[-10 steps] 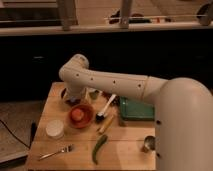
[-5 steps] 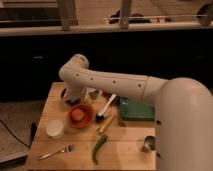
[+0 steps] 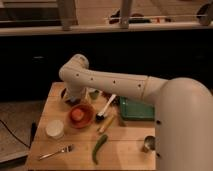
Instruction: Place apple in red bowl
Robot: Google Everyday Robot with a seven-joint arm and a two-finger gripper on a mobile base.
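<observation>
The red bowl (image 3: 81,116) sits on the wooden table (image 3: 120,150), left of centre. The small orange-red apple (image 3: 77,114) lies inside the bowl. My white arm reaches from the right across the table's back. The gripper (image 3: 70,96) hangs below the arm's elbow just behind the bowl, near the table's back left; it is dark and mostly hidden by the arm.
A white cup (image 3: 54,129) stands left of the bowl. A fork (image 3: 56,151) lies at the front left, a long green vegetable (image 3: 99,148) at the front centre. A brush (image 3: 106,111), a green tray (image 3: 136,109) and a metal cup (image 3: 148,144) are to the right.
</observation>
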